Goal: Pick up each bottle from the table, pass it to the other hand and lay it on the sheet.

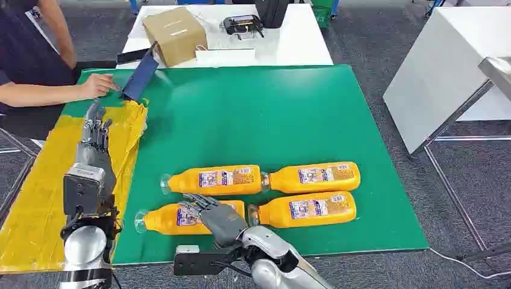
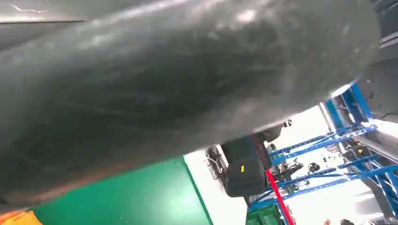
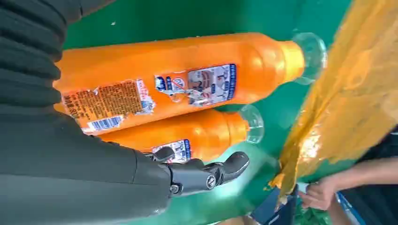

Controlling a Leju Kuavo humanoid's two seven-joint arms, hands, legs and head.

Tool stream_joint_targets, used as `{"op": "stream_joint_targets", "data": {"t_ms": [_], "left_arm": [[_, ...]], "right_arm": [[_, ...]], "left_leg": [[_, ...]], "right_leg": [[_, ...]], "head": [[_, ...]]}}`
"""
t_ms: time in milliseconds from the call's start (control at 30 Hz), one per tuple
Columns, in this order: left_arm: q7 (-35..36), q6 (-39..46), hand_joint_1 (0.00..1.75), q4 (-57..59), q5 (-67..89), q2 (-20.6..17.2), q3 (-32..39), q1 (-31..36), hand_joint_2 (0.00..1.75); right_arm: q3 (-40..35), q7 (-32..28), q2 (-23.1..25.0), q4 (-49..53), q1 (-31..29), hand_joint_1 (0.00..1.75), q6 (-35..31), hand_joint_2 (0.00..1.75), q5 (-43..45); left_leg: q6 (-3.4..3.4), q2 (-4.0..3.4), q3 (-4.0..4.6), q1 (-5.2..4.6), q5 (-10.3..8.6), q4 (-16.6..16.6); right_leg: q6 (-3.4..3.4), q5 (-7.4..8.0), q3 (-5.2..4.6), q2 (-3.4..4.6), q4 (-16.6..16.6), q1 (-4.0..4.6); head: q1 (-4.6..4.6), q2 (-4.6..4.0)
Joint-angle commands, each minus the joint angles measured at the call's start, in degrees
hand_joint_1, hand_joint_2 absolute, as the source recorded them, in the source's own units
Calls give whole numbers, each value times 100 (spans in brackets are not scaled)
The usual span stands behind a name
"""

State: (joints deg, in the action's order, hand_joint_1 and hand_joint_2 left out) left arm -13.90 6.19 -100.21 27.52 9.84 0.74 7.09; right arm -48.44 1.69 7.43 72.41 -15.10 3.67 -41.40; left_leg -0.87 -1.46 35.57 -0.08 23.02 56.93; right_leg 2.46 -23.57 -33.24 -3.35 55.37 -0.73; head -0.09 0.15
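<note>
Under our right hand (image 1: 208,212), fingers spread and seemingly not gripping, four bottles (image 1: 310,208) wait; beside our open left hand (image 1: 95,129), the yellow sheet (image 1: 36,198) holds none.

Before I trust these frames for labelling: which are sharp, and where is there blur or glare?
Head view: sharp and evenly lit, bottles crisp. Left wrist view: a dark, blurred surface close to the lens covers most of it; the far background is overexposed. Right wrist view: bottle labels readable, the hand in focus, glare on the yellow sheet.
</note>
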Motion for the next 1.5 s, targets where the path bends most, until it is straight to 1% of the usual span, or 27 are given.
{"op": "stream_joint_targets", "data": {"t_ms": [33,67,200,233,267,367,500,600,667,700,733,833,867,900,933,967,1000,1067,1100,1133,1167,1200,1300,1333,1367,1400,1500], "left_arm": [[114,32,0,14,2,42,188,-43,0],[127,6,0,-10,-21,52,225,-60,0],[154,-66,0,-111,-25,109,283,-150,0],[160,-70,0,-134,-31,124,289,-167,0],[201,-80,0,-171,-72,131,320,-207,0],[218,-137,0,-158,-150,131,392,-228,0],[207,-189,0,-64,-213,129,415,-175,0],[204,-207,0,2,-268,117,416,-137,0],[210,-242,0,59,-324,109,415,-105,0],[211,-268,0,115,-357,97,401,-61,0],[214,-272,0,158,-369,92,393,-26,0],[220,-295,0,224,-405,91,373,22,0],[223,-310,0,254,-440,76,354,46,0],[227,-322,0,324,-478,63,321,102,0],[228,-328,0,366,-493,54,300,136,0],[237,-347,0,449,-526,41,250,199,0],[246,-361,0,558,-562,28,190,285,0],[258,-355,0,678,-628,6,115,377,0],[259,-351,0,710,-647,-5,100,399,0],[260,-347,0,722,-659,-8,97,408,0],[261,-342,0,751,-710,-23,94,424,0],[261,-342,0,751,-710,-23,94,424,0],[267,-313,0,795,-779,-32,142,446,0],[267,-313,0,795,-779,-32,142,446,0],[267,-313,0,795,-779,-32,142,446,0],[267,-313,0,795,-779,-32,142,446,0],[238,-199,0,776,-865,5,240,453,0]], "right_arm": [[-383,421,-220,-293,-49,0,-204,175,-730],[-370,505,-240,-300,-44,0,-207,175,-858],[-195,741,-217,-312,4,0,-280,175,-1450],[-185,813,-214,-327,-1,0,-325,175,-1616],[-99,1023,-188,-458,13,0,-210,175,-1741],[-52,978,-147,-840,-48,0,-117,175,-1802],[-136,987,-135,-1175,-192,0,30,175,-1857],[-193,1044,-130,-1452,-302,0,199,175,-1837],[-263,1094,-131,-1664,-380,0,295,175,-1865],[-313,1144,-121,-1877,-449,0,410,175,-1873],[-338,1151,-101,-2029,-494,0,419,175,-1877],[-371,1169,-90,-2186,-531,0,461,175,-1892],[-386,1186,-58,-2340,-583,0,524,175,-1874],[-397,1186,-21,-2546,-645,0,569,175,-1848],[-395,1182,2,-2660,-675,35,576,175,-1832],[-368,1157,54,-2895,-723,168,606,175,-1776],[-370,1137,91,-3120,-789,175,610,175,-1741],[-345,1089,153,-3421,-883,175,578,175,-1665],[-329,1065,172,-3498,-912,175,575,175,-1634],[-320,1050,172,-3526,-924,175,576,175,-1618],[-289,1000,182,-3583,-949,175,573,175,-1552],[-289,1000,182,-3583,-949,175,573,175,-1552],[-251,965,171,-3586,-978,175,578,175,-1481],[-251,965,171,-3586,-978,175,578,175,-1481],[-251,965,171,-3586,-978,175,578,175,-1481],[-251,965,171,-3586,-978,175,578,175,-1481],[-80,889,182,-3521,-971,175,515,175,-1274]], "left_leg": [[5,5,-24,6,9,-6],[7,5,-34,7,16,-2],[4,3,-20,4,7,-5],[6,4,-27,5,12,-2],[5,7,-19,6,7,-3],[8,4,-35,9,13,-4],[5,5,-20,3,5,-5],[8,8,-34,7,13,-2],[4,4,-18,3,4,-5],[6,9,-29,6,8,-5],[4,9,-20,3,3,-8],[7,15,-39,8,7,-11],[5,18,-31,5,2,-9],[8,27,-47,8,6,-10],[6,21,-41,7,2,-10],[8,25,-50,8,4,-11],[6,19,-50,6,0,-13],[8,20,-64,7,0,-12],[11,16,-76,6,6,-10],[16,31,-83,10,8,-5],[21,10,-96,5,17,-8],[23,29,-103,7,13,-18],[24,20,-113,15,13,-21],[21,-7,-129,13,20,-14],[26,10,-121,18,15,-17],[23,10,-134,15,17,-18],[24,14,-136,16,18,-19]], "right_leg": [[-7,-6,25,23,-9,2],[-10,-12,35,33,-7,2],[-6,-5,19,21,-7,1],[-8,-9,26,29,-5,0],[-6,-5,20,19,-6,2],[-10,-8,35,34,-9,4],[-6,-4,20,20,-7,0],[-10,-10,35,33,-6,2],[-5,-2,18,18,-8,0],[-8,-7,30,24,-8,2],[-5,-3,22,14,-9,0],[-10,-7,41,21,-14,3],[-7,-5,33,8,-12,0],[-11,-10,48,14,-13,1],[-8,-5,40,8,-13,1],[-12,-8,50,15,-14,1],[-9,-4,47,10,-15,1],[-11,-1,53,12,-16,2],[-12,-5,43,13,-14,1],[-20,-11,24,8,-11,3],[-35,-20,17,19,-11,-1],[-39,-19,30,11,-20,0],[-44,-15,37,29,-24,4],[-37,-17,47,33,-18,3],[-45,-14,43,44,-21,6],[-37,-16,58,27,-23,4],[-33,-15,61,33,-25,5]], "head": [[0,0],[0,0],[0,0],[-2,0],[0,0],[0,0],[0,0],[0,0],[-2,2],[0,0],[-2,0],[-2,0],[-2,0],[-2,0],[-2,0],[-2,0],[0,0],[-4,0],[-2,0],[2,0],[-7,0],[2,0],[0,0],[-2,0],[-4,0],[0,0],[0,0]]}}
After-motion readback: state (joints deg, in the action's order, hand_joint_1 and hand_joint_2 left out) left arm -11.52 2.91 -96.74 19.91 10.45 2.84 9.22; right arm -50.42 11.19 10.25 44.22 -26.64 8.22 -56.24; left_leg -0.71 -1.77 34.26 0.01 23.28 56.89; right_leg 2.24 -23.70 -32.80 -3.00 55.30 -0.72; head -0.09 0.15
